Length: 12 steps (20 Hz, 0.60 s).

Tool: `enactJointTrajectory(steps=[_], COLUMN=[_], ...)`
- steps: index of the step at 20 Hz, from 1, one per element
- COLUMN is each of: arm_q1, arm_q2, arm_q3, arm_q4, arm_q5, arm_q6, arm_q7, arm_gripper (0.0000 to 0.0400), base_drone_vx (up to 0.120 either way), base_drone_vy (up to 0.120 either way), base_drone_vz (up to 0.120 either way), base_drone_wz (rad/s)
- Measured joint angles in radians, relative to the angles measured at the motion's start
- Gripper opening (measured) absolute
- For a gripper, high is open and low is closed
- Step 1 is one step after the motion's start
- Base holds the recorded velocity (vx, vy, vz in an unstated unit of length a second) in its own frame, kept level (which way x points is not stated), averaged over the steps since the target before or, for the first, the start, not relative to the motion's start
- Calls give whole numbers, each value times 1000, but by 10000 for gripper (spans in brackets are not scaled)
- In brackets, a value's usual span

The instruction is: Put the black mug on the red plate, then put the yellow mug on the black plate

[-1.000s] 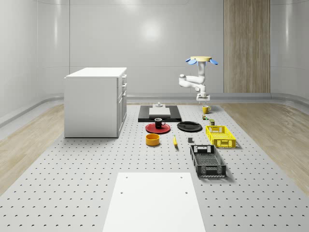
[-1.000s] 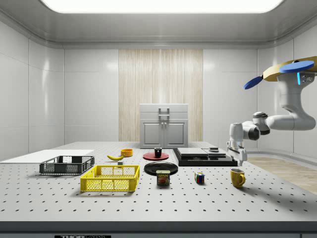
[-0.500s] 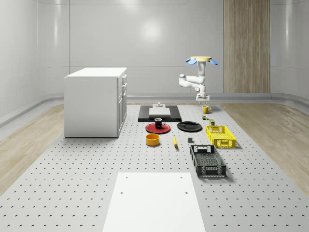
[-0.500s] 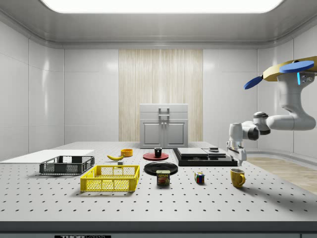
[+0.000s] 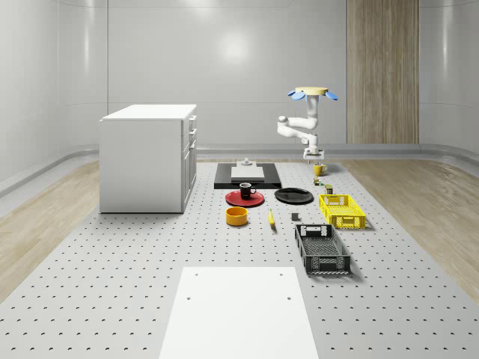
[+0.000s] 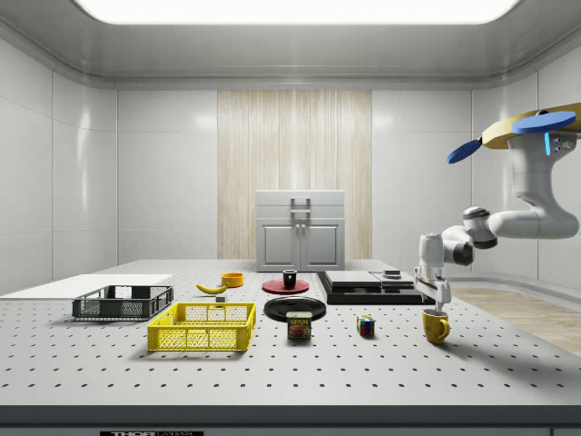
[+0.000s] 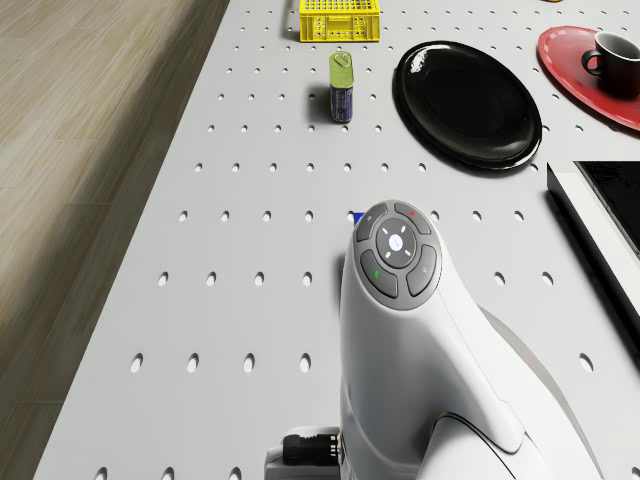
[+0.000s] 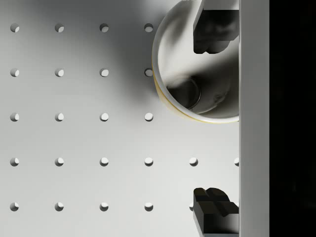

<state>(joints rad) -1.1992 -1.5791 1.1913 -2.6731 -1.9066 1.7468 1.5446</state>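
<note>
Whole-scene view: black mug (image 5: 247,190) already standing on the red plate (image 5: 245,198), mid-worktop toward the far edge — first half done, by the look of it. Black plate (image 5: 293,196) just beside the red one, bare. Yellow mug (image 5: 319,170) farther back, near the worktop's far edge on the whole-scene view's right, with the gripper (image 5: 315,160) just above it and the drone (image 5: 312,93) hovering above that far edge.

Side view: gripper (image 6: 439,304) right over the yellow mug (image 6: 436,325), fingertips about at its rim; mug sitting on the worktop, not lifted. Black mug (image 6: 289,279) upright on the red plate (image 6: 285,286).

Drone view: black plate (image 7: 466,102) empty, black mug (image 7: 618,54) on the red plate (image 7: 588,72) next to it.

Wrist view: fingers (image 8: 213,30) spread wide, one tip over the yellow mug (image 8: 195,81) opening, the other well outside over bare worktop; nothing pinched yet.

Left to do, judging from this — close on the rim, lift, carry to the black plate.
</note>
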Motion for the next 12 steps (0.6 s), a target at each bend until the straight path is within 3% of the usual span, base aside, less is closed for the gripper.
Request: enactJointTrajectory(steps=[12], arm_q1=[-54], arm_q2=[31], arm_q3=[-57], arm_q4=[68], arm_q5=[-53], arm_q6=[22], arm_q7=[1], arm_gripper=[400], base_drone_vx=[0], base_drone_vy=[0], base_drone_vz=[0], base_drone_wz=[0])
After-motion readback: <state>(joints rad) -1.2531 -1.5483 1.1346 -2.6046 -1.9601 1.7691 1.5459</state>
